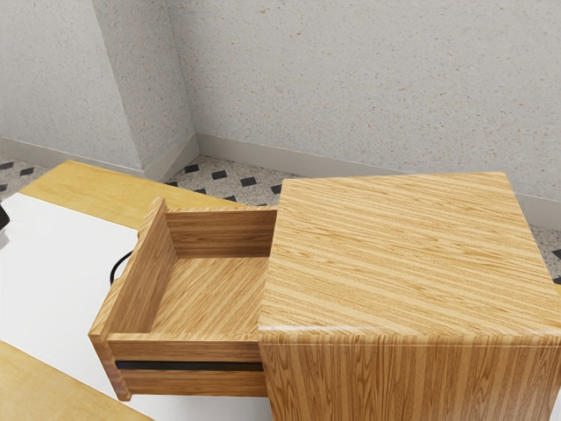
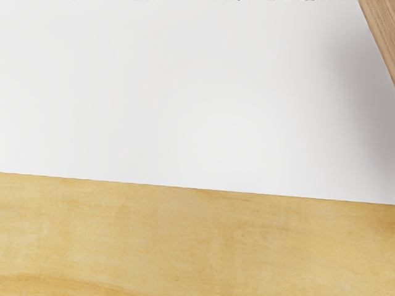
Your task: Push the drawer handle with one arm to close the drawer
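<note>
Exterior view: light-brown, wood-grain box drawer [image 1: 219, 294] is sticking well out of its matching square-topped cabinet [image 1: 408, 254], toward 9 o'clock. Thin, black, curved handle [image 1: 115, 266] is sitting on the drawer's front, at its 9 o'clock side. Black slide rail [image 1: 188, 365] is running along the near side wall. Dark piece, probably the gripper [image 1: 3, 217], is peeking in at the frame's 9 o'clock, well apart from the handle. Can't tell whether it's spread or pressed together.

Wrist view: hand is looking down on the white flat mat [image 2: 185, 92] and the yellow wooden tabletop [image 2: 185, 240] beside it. Brown wooden edge [image 2: 384, 31], likely the drawer front, is overhanging the mat.

Handling: I'm expecting a stiff, lightish drawer, sliding easily on the rail. No grasp needed: push at mid-handle, straight toward 3 o'clock in the exterior view. Off-centre contact could be slipping off the thin bar or racking the drawer.
</note>
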`<act>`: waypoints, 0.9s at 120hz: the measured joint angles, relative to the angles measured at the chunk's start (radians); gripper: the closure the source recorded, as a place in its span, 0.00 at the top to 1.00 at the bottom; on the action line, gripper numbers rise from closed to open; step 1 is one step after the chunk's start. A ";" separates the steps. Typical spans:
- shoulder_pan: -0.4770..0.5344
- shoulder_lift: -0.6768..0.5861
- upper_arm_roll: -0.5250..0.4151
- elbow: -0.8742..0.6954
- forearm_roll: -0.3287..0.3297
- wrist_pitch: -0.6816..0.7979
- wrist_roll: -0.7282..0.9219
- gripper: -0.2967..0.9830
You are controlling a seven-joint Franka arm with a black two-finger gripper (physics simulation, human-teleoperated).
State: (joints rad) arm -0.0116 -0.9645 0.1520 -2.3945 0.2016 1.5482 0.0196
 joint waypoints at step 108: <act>-0.196 0.280 0.399 -0.110 0.227 0.398 0.924 0.44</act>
State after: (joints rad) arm -0.2074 -0.6840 0.5513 -2.5045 0.4284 1.9460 0.9437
